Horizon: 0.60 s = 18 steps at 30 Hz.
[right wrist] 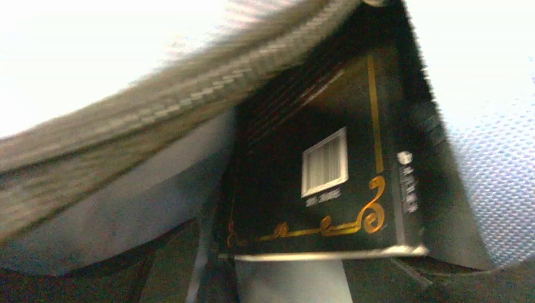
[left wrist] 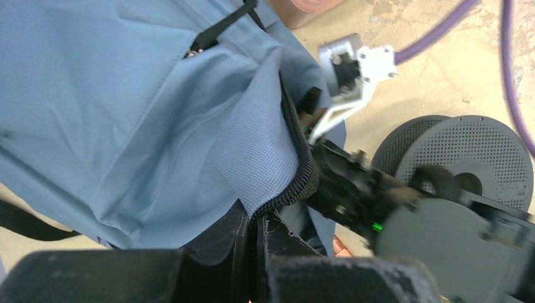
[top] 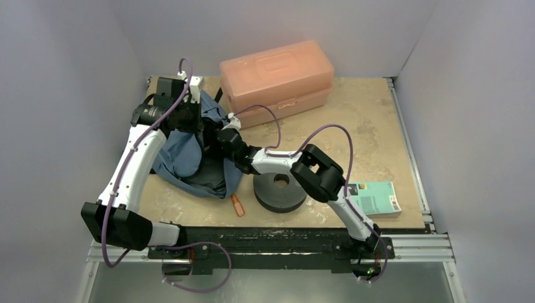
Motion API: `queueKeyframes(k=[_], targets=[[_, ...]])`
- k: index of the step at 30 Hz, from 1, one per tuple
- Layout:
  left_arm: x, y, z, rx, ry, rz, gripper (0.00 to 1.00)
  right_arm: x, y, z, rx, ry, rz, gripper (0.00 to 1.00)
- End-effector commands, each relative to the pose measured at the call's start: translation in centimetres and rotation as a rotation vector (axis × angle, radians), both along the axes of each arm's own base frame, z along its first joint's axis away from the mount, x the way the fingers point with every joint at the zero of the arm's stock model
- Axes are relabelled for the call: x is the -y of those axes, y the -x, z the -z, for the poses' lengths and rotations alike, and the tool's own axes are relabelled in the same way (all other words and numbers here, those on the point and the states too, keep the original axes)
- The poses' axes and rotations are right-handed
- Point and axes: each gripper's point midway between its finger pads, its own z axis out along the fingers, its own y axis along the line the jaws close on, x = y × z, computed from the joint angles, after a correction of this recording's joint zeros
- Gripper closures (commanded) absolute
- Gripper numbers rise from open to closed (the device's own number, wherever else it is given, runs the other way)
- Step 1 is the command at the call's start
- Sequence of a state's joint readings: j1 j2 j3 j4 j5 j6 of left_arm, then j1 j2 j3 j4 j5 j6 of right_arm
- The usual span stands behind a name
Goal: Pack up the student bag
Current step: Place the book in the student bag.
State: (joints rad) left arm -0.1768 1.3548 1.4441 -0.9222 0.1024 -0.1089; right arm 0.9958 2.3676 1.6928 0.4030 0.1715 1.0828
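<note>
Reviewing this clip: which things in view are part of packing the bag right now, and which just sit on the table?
In the job: student bag, its zipper edge pinched by the left tool; black book inside it; right tool at the opening.
Lying about, untouched: salmon box, grey spool, teal book, small orange item.

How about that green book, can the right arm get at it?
Probably yes: the book lies uncovered beside that arm's base. But the right claw is poked into the blue bag, so it would have to pull out and fold back.
</note>
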Motion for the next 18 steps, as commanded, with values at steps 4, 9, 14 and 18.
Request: queueKeyframes(k=[4, 9, 14, 18], targets=[[-0.3, -1.1, -2.8, 0.102, 0.067, -0.035, 1.0, 4.0, 3.5, -5.1, 0.057, 0.115, -0.139, 0.01], [-0.1, -1.0, -2.7, 0.097, 0.072, -0.032, 1.0, 5.0, 4.3, -3.6, 0.023, 0.114, -0.176, 0.03], [-0.1, -1.1, -2.4, 0.092, 0.072, -0.033, 1.0, 3.8, 3.6, -3.9, 0.05, 0.101, -0.187, 0.26], [-0.2, -1.1, -2.3, 0.087, 0.07, -0.034, 1.0, 3.8, 2.9, -3.1, 0.032, 0.128, -0.158, 0.37]])
